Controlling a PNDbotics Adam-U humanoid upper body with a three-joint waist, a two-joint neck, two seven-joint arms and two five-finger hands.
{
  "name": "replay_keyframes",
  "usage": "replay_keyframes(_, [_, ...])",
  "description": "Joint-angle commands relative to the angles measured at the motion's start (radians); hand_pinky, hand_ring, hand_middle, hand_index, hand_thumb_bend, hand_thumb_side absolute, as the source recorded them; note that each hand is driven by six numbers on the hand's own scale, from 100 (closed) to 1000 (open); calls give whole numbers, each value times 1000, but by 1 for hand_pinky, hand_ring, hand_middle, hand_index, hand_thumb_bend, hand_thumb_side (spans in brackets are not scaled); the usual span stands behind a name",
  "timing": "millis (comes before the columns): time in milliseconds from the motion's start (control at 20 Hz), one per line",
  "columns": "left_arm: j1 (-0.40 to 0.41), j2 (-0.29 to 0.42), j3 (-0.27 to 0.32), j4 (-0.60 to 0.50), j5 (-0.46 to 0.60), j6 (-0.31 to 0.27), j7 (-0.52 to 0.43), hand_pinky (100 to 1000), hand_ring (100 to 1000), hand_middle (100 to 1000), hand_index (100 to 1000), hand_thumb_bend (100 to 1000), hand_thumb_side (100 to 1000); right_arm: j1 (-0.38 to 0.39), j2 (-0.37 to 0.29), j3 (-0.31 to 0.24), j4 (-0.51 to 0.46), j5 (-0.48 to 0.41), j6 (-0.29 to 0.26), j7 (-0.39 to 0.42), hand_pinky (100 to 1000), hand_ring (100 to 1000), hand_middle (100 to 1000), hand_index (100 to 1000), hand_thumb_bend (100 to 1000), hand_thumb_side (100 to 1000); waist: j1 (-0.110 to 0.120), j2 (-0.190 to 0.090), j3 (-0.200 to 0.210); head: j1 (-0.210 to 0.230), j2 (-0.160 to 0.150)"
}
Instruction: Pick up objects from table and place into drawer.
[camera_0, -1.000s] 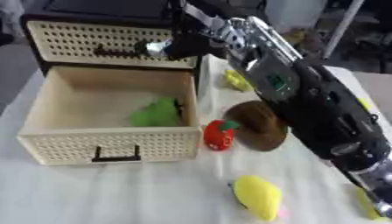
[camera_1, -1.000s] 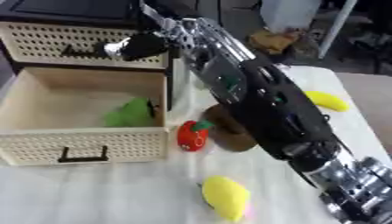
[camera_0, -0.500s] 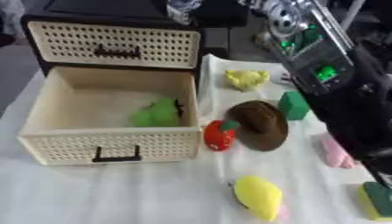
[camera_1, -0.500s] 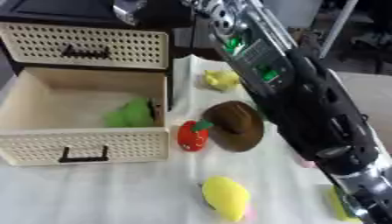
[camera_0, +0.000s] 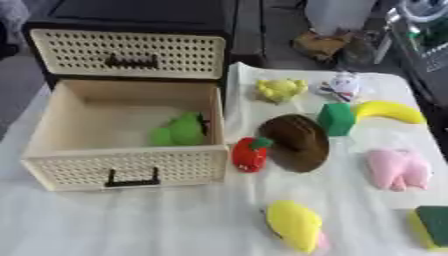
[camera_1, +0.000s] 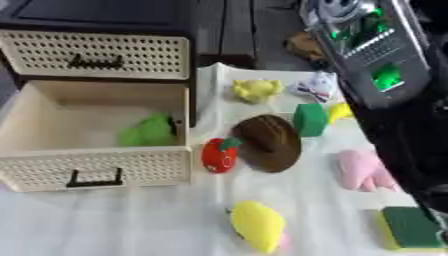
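The drawer is standing open at 9 o'clock on the surface, a green thing lying inside. A red thing and a brown thing are lying just at its 3 o'clock; a lemon is lying at 5 o'clock. No robot hand is being shown, only the right arm at 2 o'clock, so finger state cannot be told.

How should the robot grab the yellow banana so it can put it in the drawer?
Probably across its middle, coming down from above. The banana lies flat on the table as a long, thin curve, so thumb and fingers could close over its narrow width there. Its left end sits right by the green block, so the middle or right half leaves more room. No hand shows right now.
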Motion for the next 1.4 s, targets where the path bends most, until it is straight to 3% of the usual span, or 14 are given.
replay_keyframes(50, [-11, 40, 5, -13, -23, 9, -8, 471, 496, 516, 732, 100, 1000, 19, -61, -58, -66, -56, 4, -76, 313, 559, 511, 718, 397, 693, 15, -21, -6, 12, -14])
replay_keyframes(300, [-28, 91, -12, -13, -132, 54, -63, 396, 455, 487, 744, 100, 1000, 89, -97, -111, -90, -143, -71, -242, 319, 563, 512, 708, 231, 712, 35, -17, -17, 25, -10])
replay_keyframes(500, [-67, 166, -60, -13, -272, 115, -240, 323, 403, 484, 747, 100, 1000, 143, -112, -136, -90, -200, -146, -374, 327, 568, 518, 714, 100, 774, 53, -18, -23, 39, 2])
replay_keyframes(750, [-120, 288, -128, -13, -398, 140, -470, 307, 401, 515, 758, 100, 1000, 186, -125, -148, -90, -238, -215, -461, 333, 573, 522, 716, 102, 808, 74, -21, -33, 60, 13])
replay_keyframes(900, [-146, 353, -176, -13, -396, 136, -594, 310, 417, 521, 766, 100, 1000, 201, -130, -152, -90, -245, -243, -479, 337, 575, 524, 719, 109, 820, 83, -22, -40, 69, 14])
replay_keyframes(1150, [-191, 437, -273, -13, -305, 176, -770, 322, 456, 552, 800, 100, 1000, 221, -137, -154, -90, -245, -275, -495, 341, 578, 526, 721, 128, 831, 96, -25, -52, 82, 14])
replay_keyframes(1400, [-247, 452, -355, -13, -245, 232, -901, 332, 463, 584, 833, 100, 1000, 230, -134, -155, -90, -245, -293, -499, 343, 578, 526, 721, 127, 841, 103, -25, -61, 93, 10])
